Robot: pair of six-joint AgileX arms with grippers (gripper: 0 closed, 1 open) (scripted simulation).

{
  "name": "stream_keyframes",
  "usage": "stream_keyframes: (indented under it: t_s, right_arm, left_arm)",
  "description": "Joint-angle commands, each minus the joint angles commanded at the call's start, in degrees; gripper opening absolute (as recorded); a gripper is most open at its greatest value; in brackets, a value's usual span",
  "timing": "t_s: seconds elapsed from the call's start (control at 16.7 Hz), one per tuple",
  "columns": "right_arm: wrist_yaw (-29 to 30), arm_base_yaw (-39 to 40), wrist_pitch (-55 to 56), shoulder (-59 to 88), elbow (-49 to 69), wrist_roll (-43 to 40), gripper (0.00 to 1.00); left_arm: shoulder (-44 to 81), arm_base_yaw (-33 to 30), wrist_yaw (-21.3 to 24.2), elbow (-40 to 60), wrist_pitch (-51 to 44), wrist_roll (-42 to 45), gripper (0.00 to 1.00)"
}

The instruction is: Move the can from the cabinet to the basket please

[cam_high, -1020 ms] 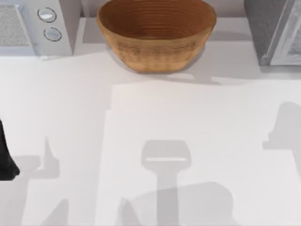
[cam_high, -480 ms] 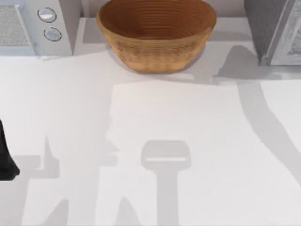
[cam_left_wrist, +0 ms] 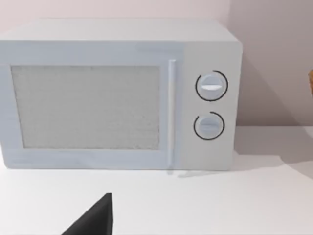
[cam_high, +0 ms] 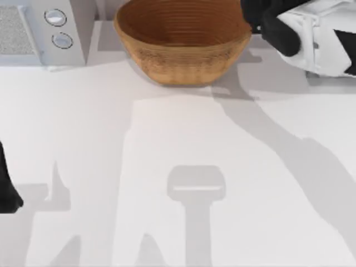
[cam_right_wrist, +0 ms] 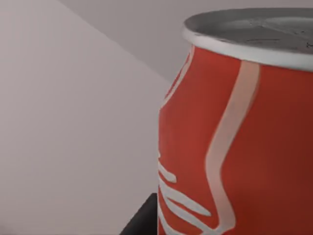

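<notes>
The can (cam_right_wrist: pixel 234 137) looms close in the right wrist view: red with white script and a silver top, against a pale wall. A dark finger (cam_right_wrist: pixel 142 220) sits by its base. My right gripper (cam_high: pixel 251 14) is at the back of the table, over the right rim of the wicker basket (cam_high: pixel 183 50), shut on the can. From above, the can is hidden by the gripper. The white and black right arm (cam_high: pixel 317 39) covers the cabinet. My left arm (cam_high: pixel 6 189) is parked at the left edge.
A white microwave (cam_high: pixel 44 33) with two round knobs stands at the back left and also faces the left wrist camera, microwave (cam_left_wrist: pixel 117 93). Shadows of the arms lie across the white tabletop (cam_high: pixel 178 144) in front of the basket.
My right arm has swung in from the right to the basket's right rim. It now covers the cabinet, and its shadow has shifted on the table. The left arm has not moved.
</notes>
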Motion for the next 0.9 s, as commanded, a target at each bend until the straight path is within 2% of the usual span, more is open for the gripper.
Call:
stream_keyframes:
  t_s: [0.42,0.9]
  right_arm:
    - [5.6,5.2,3.9,18.5,14.2,0.1,0.0]
    - [5.8,5.3,4.0,20.4,15.1,0.1,0.0]
  left_arm:
    - [0.0,0.0,0.0,0.0,0.0,0.0,1.0]
    - [0.0,0.0,0.0,0.0,0.0,0.0,1.0]
